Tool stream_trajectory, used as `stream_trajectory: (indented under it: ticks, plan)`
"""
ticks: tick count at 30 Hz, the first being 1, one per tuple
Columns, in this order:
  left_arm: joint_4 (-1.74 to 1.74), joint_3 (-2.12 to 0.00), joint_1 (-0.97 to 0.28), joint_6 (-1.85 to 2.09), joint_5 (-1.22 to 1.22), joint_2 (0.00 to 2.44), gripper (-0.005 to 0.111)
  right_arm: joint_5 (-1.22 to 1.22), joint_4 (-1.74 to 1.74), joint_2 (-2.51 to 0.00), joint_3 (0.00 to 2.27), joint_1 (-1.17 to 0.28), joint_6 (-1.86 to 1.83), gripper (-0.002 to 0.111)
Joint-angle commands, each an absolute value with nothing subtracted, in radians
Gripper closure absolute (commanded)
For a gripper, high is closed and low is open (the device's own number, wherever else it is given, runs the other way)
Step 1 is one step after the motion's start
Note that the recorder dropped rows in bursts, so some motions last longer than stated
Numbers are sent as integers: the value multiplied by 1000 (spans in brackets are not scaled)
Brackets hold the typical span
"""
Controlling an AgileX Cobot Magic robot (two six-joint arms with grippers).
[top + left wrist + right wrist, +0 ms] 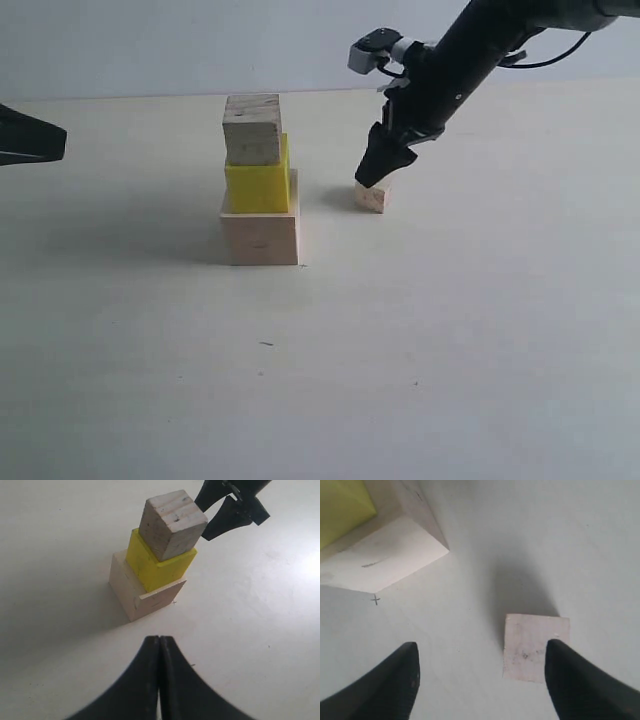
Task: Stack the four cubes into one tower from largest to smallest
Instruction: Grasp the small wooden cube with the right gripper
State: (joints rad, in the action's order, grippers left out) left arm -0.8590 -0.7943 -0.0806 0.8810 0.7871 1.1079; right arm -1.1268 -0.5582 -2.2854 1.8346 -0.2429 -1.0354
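**Step in hand (my judgement):** I am working on the pick-up of the fourth and last cube.

**Task items.** The small cube (372, 197) is lying on the table (450, 350), near the tower (258, 190) but apart from it, on its right in the exterior view. The tower is standing three high: base cube (260, 235), yellow cube (257, 185), third cube (252, 128). The yellow cube is not sitting centred on the base cube, and a ledge is showing along two sides.

**End effectors.** My right gripper (380, 172) is hovering just above the small cube with its fingers spread apart, gripping nothing. In the right wrist view the cube is lying off-centre in the gap, close against one finger; I cannot tell whether it is touching. My left gripper (159, 640) is resting well to the left of the tower, fingers pressed together and empty.

**Next move (my judgement).**
1. Shifting sideways until the small cube is centred between the fingers.
2. Lowering, then closing on two opposite faces.
3. Lifting clear above the third cube and setting down squarely, since the landing face is narrow.

**Surface and room.** The table is pale and matte, showing a few dark specks and a small cross mark (376, 600) near the base cube's corner. A plain pale wall (200, 40) is standing behind.
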Motion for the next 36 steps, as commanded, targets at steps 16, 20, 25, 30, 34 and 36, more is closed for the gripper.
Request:
stream_trajectory:
  ticks: [16,20,25,30,34,36]
  plan:
    - [-865,-794,-83,882,790,1105,107,-1017,-314,-2232,1844,-344,-793,42]
    - [-868,-794,-83,882,790,1105,107,-1007,-309,-2243,1863,-349,-778,42]
    - [-867,-794,-83,882,806,1105,107,-991,-285,-2268,1884,-349,-774,42]
    - [-867,-794,-83,882,808,1105,107,-985,-285,-2304,1884,-349,-774,42]
    - [-867,-794,-83,882,808,1105,107,-980,-278,-2332,1884,-349,-774,42]
    - [-867,-794,-83,882,808,1105,107,-980,-278,-2346,1884,-349,-774,42]
